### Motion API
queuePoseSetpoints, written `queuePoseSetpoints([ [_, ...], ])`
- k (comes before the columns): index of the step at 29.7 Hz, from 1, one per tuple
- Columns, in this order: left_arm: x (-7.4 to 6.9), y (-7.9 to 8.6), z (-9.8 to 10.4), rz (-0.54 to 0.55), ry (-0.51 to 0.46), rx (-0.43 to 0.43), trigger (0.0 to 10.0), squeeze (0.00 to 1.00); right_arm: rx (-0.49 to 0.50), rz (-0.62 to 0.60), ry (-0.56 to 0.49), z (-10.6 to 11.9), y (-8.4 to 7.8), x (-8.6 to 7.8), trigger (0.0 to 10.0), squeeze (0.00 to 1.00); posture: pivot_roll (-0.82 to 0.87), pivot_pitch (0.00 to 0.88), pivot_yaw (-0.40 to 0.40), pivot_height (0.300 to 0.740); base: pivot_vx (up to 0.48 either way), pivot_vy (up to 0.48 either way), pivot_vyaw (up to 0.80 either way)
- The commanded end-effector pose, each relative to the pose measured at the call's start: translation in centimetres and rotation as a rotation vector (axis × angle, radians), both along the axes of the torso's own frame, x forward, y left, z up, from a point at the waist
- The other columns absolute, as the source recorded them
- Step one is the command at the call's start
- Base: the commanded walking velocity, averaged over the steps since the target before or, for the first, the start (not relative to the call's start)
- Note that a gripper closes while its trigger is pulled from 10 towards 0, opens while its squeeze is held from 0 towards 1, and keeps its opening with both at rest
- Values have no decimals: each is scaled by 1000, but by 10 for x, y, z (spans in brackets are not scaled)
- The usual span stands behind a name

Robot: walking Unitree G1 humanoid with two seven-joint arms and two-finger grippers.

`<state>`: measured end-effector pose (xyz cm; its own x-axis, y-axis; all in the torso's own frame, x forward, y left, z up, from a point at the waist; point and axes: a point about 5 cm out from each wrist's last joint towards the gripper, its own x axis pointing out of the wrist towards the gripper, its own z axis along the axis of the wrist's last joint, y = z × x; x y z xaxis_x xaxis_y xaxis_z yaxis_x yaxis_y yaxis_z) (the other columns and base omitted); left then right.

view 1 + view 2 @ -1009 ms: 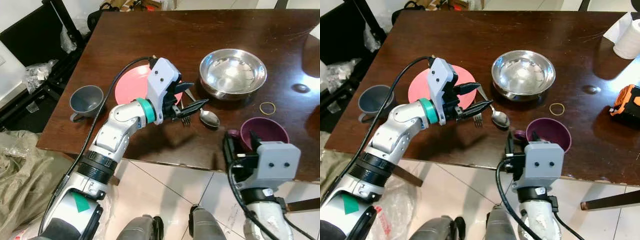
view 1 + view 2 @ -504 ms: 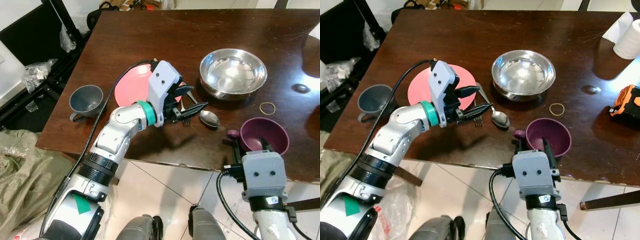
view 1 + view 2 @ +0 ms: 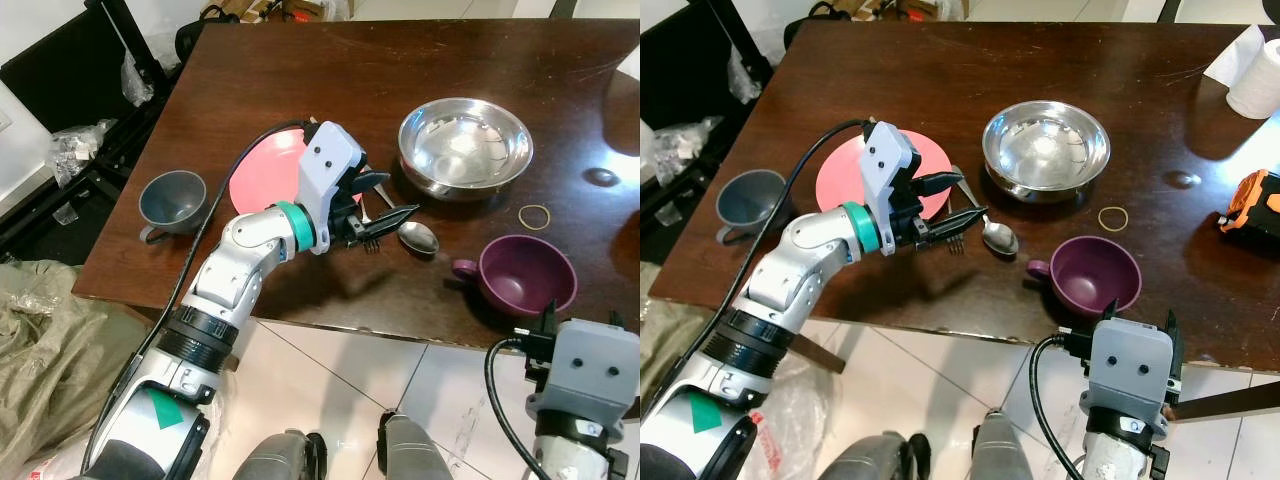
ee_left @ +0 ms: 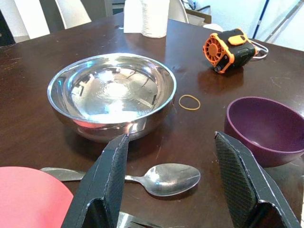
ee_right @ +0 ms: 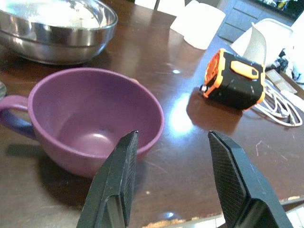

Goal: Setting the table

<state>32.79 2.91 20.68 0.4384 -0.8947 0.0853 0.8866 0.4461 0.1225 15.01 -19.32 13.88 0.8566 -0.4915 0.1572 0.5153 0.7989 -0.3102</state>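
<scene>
I can read no lettering, brand, number or sign on anything in these pictures; the orange device (image 4: 230, 43) on the table (image 3: 330, 70) carries no legible marking.

Tableware on the dark table (image 3: 300, 70).
Pink plate (image 3: 262, 170) lies flat at 9 o'clock; spoon (image 4: 161, 179) and fork (image 3: 956, 243) just beside it at centre; steel bowl (image 3: 465, 146) upright at 1 o'clock; purple cup (image 3: 1096, 273) at 4 o'clock; grey cup (image 3: 173, 201) far at 9 o'clock.

Bright even indoor light, glare on the dark table (image 3: 420, 60) and steel bowl (image 3: 465, 146), sharp focus, soft shadows
</scene>
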Motion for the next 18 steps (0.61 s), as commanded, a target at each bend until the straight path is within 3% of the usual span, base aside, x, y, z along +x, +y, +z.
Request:
queuePoseSetpoints([
  [1, 0, 2, -3, 1, 6, 19, 10000, 0, 29, -12, 24, -9, 3, -3, 10000, 0, -138, 81, 169, 740, 0, 0, 0],
  [2, 0, 2, -3, 1, 6, 19, 10000, 0, 29, -12, 24, -9, 3, -3, 10000, 0, -138, 81, 169, 740, 0, 0, 0],
  [3, 0, 1, -3, 0, 7, 19, 10000, 0, 108, -24, 29, -16, 6, -3, 10000, 0, -132, 83, 171, 740, 0, 0, 0],
  [6, 0, 1, -3, 0, 7, 19, 10000, 0, 108, -24, 29, -16, 6, -3, 10000, 0, -132, 83, 171, 740, 0, 0, 0],
  [7, 0, 1, -3, 0, 7, 19, 10000, 0, 185, -33, 32, -24, 8, -2, 10000, 0, -130, 85, 173, 740, 0, 0, 0],
  [9, 0, 1, -3, 0, 7, 19, 10000, 0, 185, -33, 32, -24, 8, -2, 10000, 0, -130, 85, 173, 740, 0, 0, 0],
  [10, -1, 0, -3, -1, 7, 20, 10000, 0, 264, -37, 39, -32, 10, 0, 10000, 0, -123, 86, 174, 740, 0, 0, 0],
  [12, -1, 0, -3, -1, 7, 20, 10000, 0, 264, -37, 39, -32, 10, 0, 10000, 0, -123, 86, 174, 740, 0, 0, 0],
  [13, 0, 0, -3, -1, 7, 21, 10000, 0, 317, -37, 37, -36, 11, 3, 10000, 0, -122, 86, 174, 740, 0, 0, 0],
  [18, 0, 0, -3, -1, 7, 21, 10000, 0, 317, -37, 37, -36, 11, 3, 10000, 0, -122, 86, 174, 740, 0, 0, 0],
])
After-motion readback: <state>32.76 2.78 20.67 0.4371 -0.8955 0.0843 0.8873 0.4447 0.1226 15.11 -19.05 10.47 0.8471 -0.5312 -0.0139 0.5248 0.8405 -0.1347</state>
